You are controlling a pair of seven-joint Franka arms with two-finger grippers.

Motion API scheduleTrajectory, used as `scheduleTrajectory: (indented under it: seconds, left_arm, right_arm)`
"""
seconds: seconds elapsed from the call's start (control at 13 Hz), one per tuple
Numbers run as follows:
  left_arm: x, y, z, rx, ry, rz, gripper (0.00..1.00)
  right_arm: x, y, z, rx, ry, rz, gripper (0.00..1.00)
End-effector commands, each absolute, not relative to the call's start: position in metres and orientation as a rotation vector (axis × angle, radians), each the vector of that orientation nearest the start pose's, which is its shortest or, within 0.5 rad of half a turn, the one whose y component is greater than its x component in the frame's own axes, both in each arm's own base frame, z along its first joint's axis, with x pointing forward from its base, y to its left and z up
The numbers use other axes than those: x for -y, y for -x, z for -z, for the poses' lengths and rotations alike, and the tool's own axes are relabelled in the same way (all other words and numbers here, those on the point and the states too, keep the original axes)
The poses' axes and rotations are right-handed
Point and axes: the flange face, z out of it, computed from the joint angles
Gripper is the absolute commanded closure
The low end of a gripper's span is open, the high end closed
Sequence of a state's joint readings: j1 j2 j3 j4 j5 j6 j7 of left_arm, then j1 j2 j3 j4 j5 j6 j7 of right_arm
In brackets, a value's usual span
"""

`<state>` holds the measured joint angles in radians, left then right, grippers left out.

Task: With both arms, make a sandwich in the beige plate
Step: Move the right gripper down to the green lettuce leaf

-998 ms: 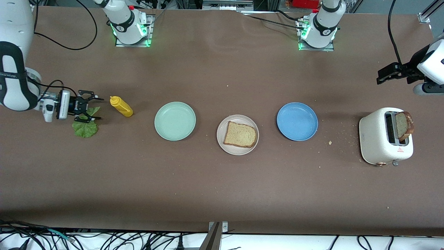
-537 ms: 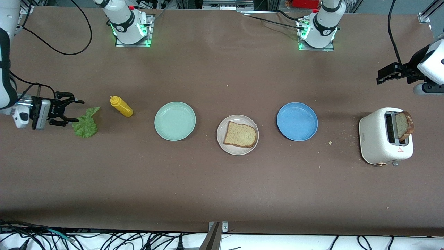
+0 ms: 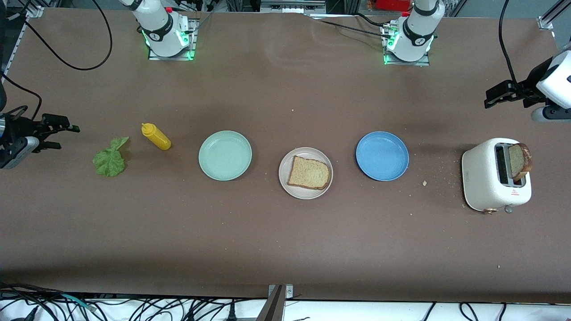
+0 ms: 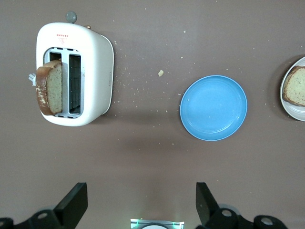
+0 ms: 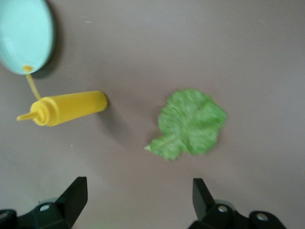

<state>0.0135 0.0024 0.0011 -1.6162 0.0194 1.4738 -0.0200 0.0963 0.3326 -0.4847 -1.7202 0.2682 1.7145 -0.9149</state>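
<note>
The beige plate [image 3: 305, 173] sits mid-surface between a mint plate [image 3: 225, 155] and a blue plate [image 3: 382, 155], with one bread slice [image 3: 309, 172] on it. A lettuce leaf [image 3: 109, 158] lies toward the right arm's edge beside a yellow bottle [image 3: 155, 136]. Another slice [image 3: 519, 161] stands in the toaster [image 3: 486, 176], seemingly leaning. The right tool [image 3: 58, 136] hangs wide open and empty by that edge; the left tool [image 4: 138, 202], open and empty, waits above the surface near the toaster.

The front view looks down from high across the table [image 3: 285, 249], facing both bases. Each wrist view looks straight down, closer in: the left shares the toaster [image 4: 76, 76] (and blue plate [image 4: 213, 108]), the right the lettuce [image 5: 189, 124].
</note>
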Motion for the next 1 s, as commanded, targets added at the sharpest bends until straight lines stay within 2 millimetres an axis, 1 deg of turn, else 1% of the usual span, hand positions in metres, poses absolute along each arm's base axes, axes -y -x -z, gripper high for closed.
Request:
scheduleTrajectory:
  seconds: [0.0, 0.08, 0.15, 0.31, 0.54, 0.69, 0.77, 0.92]
  left_arm:
    - [-0.010, -0.540, -0.600, 0.060, 3.070, -0.223, 0.00]
    - [-0.010, -0.540, -0.599, 0.060, 3.070, -0.223, 0.00]
    - [-0.010, -0.540, -0.599, 0.060, 3.070, -0.223, 0.00]
    - [-0.010, -0.540, -0.599, 0.060, 3.070, -0.225, 0.00]
    - [-0.011, -0.540, -0.599, 0.062, 3.070, -0.223, 0.00]
    - [-0.011, -0.540, -0.599, 0.062, 3.070, -0.223, 0.00]
    - [-0.011, -0.540, -0.600, 0.062, 3.070, -0.221, 0.00]
    - [-0.011, -0.541, -0.598, 0.062, 3.070, -0.223, 0.00]
  right_arm:
    - [0.167, -0.588, -0.396, 0.485, 3.007, -0.332, 0.02]
    - [0.161, -0.590, -0.388, 0.421, 3.074, -0.358, 0.02]
    - [0.160, -0.589, -0.377, 0.380, 3.107, -0.345, 0.02]
    - [0.160, -0.582, -0.346, 0.358, 3.135, -0.295, 0.02]
    - [0.157, -0.566, -0.305, 0.330, 3.161, -0.247, 0.02]
    - [0.155, -0.551, -0.276, 0.255, 3.184, -0.223, 0.02]
    - [0.148, -0.548, -0.265, 0.227, 3.191, -0.231, 0.02]
    - [0.145, -0.547, -0.251, 0.202, 3.197, -0.240, 0.02]
